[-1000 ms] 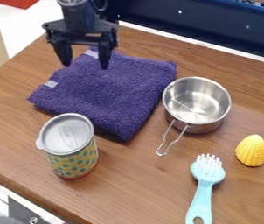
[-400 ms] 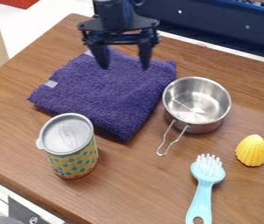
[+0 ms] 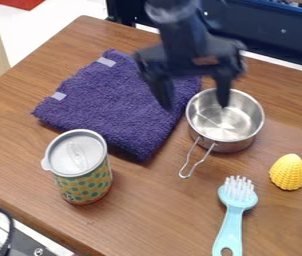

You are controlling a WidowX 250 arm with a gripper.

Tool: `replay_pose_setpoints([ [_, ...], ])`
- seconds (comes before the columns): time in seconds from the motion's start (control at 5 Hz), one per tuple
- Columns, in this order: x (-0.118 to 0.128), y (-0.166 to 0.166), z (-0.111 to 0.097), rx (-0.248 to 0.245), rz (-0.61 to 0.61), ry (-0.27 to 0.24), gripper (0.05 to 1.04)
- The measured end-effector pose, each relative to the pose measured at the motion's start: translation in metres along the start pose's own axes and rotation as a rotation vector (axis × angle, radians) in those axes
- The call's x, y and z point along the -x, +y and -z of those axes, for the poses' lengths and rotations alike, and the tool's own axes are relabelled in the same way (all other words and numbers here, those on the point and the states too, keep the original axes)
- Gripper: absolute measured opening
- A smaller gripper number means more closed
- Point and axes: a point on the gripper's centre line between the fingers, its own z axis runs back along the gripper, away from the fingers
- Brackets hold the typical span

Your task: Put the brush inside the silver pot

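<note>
Closest of all, can see a black cable (image 3: 8, 235) at lower left, beyond the near edge of the wood-grained counter (image 3: 154, 215). On the counter, nearest, toward the right, find a pale blue brush (image 3: 232, 215), lying with white bristles up, with the holed end of the handle toward the camera and the head toward the far edge. Lies outside the silver pot, on its near side.

Near the counter's near edge, to the left, notice a dotted can (image 3: 87, 180), standing upright under a grey lid (image 3: 77, 155). To the right, just past the brush's head, see a ribbed yellow cone (image 3: 288, 172).

Farther back, toward the right part of the far edge, find the silver pot (image 3: 224, 117), sitting upright and open, with a looped wire handle (image 3: 197, 160) pointing toward the near edge. Just left of it, see a folded purple towel (image 3: 127, 100), reaching back toward the far left corner.

Above towel and pot, see the black hand (image 3: 195, 106), hanging with fingers well apart: one over the towel, one over the pot's opening. Cannot tell how high.

Past the far edge, see a dark blue panel (image 3: 274, 30); past the far left corner, something red (image 3: 20, 3).
</note>
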Motion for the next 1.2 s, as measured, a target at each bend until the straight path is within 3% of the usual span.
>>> replay_pose_setpoints([
  [0.4,0.039,-0.028,0.020,0.001,0.053,0.071,0.999],
  [0.6,0.049,-0.034,0.039,-0.028,0.065,0.083,0.999],
  [1.2,0.062,-0.034,0.068,-0.101,0.085,0.079,0.999],
])
